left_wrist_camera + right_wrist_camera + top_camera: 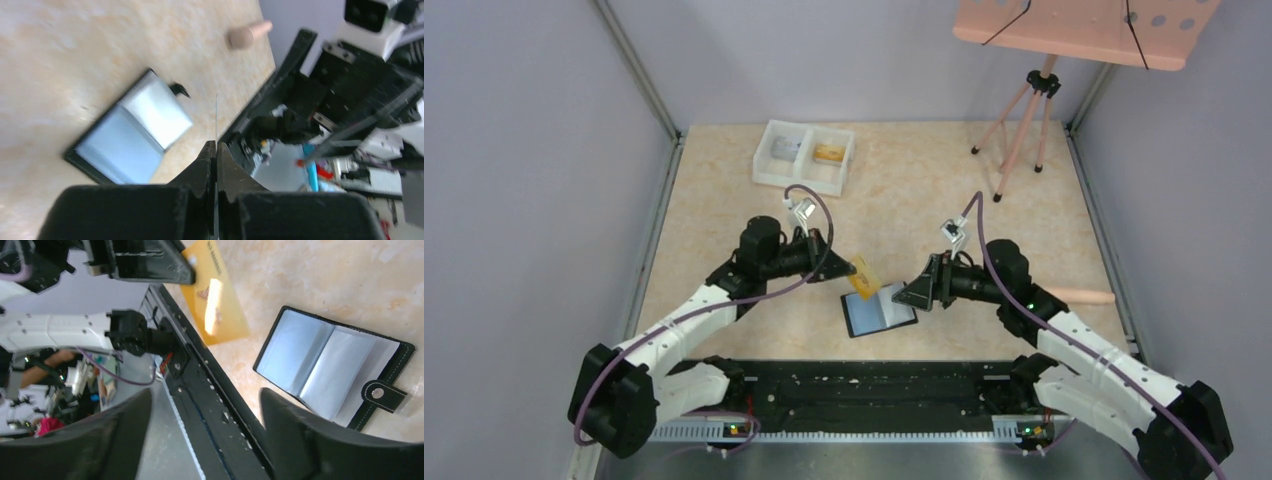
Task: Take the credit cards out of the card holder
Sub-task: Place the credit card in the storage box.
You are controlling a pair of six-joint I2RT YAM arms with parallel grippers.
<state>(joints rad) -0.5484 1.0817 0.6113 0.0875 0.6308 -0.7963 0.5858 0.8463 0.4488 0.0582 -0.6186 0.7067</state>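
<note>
**Orange card is clear of the holder, pinched in your left gripper**

Nearest you, on the base side of the card holder point(879, 311), the black mounting rail point(864, 385) runs across the table edge with both arm bases bolted to it. Just beyond the rail, the card holder lies open and flat on the table, turned at a slight angle. It shows two blue-grey leaves inside a black stitched border, and its snap tab point(381, 393) sticks out on the right side.

Your right gripper point(205, 395) sits at the holder's right far corner. Its jaws are spread wide with nothing between them. The gripper is well above the holder and does not touch it.

Your left gripper point(849, 268) is just beyond the holder's left far corner. Its jaws are pressed together on the orange-gold credit card point(215, 300). They hold the card by one end, and it hangs tilted, its free end pointing down toward the holder. In the right wrist view, bare table shows between card and holder. The left wrist view shows the card only edge-on, as a thin line rising from the closed fingertips point(209, 159).

To the right of the holder, well apart from it, a pink peg-like piece point(1086, 295) lies by the table's edge.

Farther back and to the holder's left stands the white two-compartment tray point(764, 165). Something greyish sits in its left half and something orange-brown in its right. Farthest, back and to the right, a pink tripod point(1024, 120) carries a pink board.
</note>
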